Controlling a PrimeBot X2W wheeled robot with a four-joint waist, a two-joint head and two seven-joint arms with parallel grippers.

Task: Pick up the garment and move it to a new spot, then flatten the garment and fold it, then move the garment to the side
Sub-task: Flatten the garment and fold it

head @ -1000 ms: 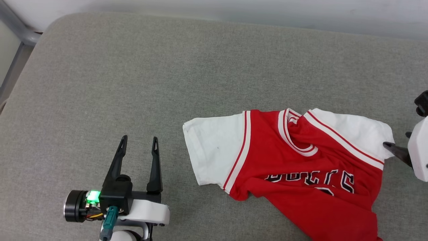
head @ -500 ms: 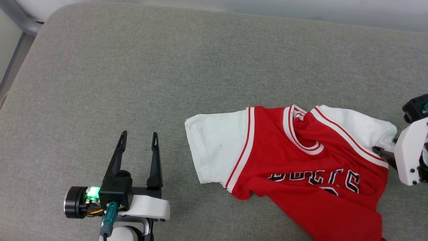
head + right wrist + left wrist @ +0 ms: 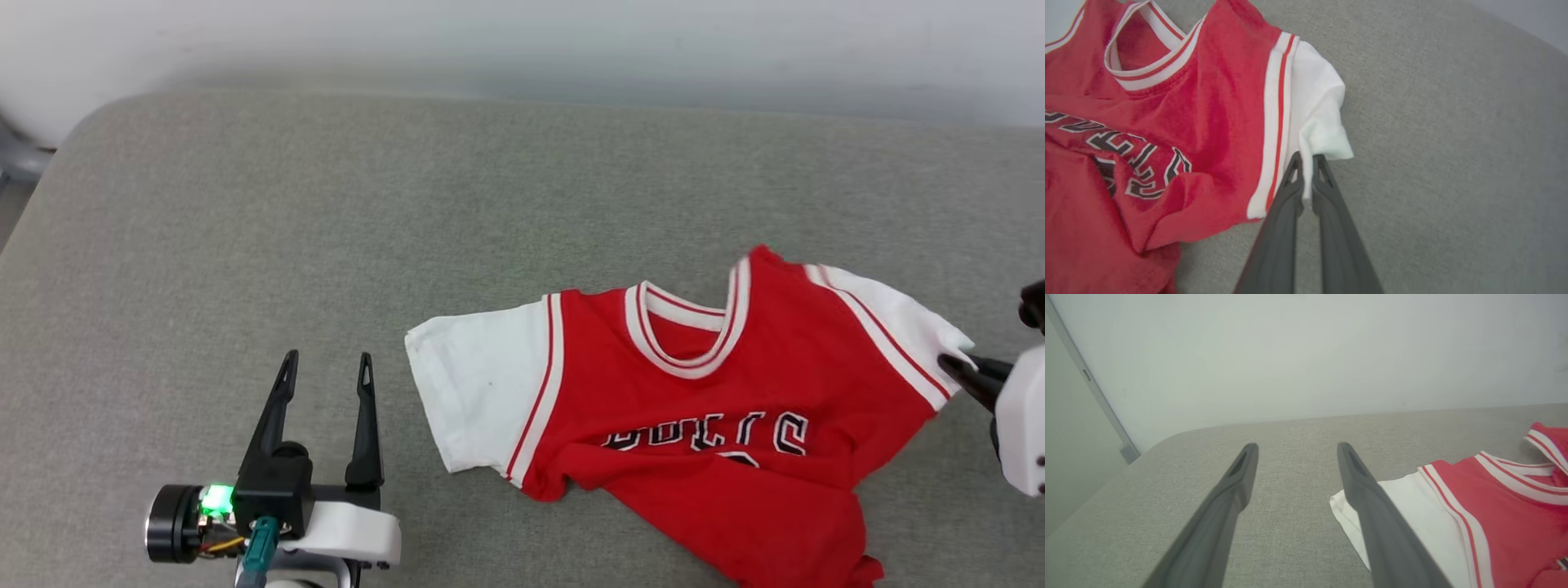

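Observation:
The garment [image 3: 694,425], a red jersey with white sleeves and black-and-white chest lettering, lies front up on the grey surface at centre right, its lower part rumpled. My right gripper [image 3: 951,365] is shut on the hem of the garment's white sleeve [image 3: 1323,122] at the right edge; in the right wrist view its tips [image 3: 1307,160] pinch that cloth. My left gripper [image 3: 324,365] stands open and empty at the lower left, a little left of the other white sleeve [image 3: 1404,514]. The left wrist view shows its fingers [image 3: 1237,486] spread over bare fabric.
The grey padded surface [image 3: 326,204] stretches wide to the left and behind the jersey. A pale wall [image 3: 522,41] runs along its far edge, and a grey metal frame [image 3: 1090,384] stands by the rounded far-left corner.
The camera has shifted. The right gripper has pulled its sleeve outward, so the collar and right shoulder now lie spread open instead of bunched. The left gripper stays open in place.

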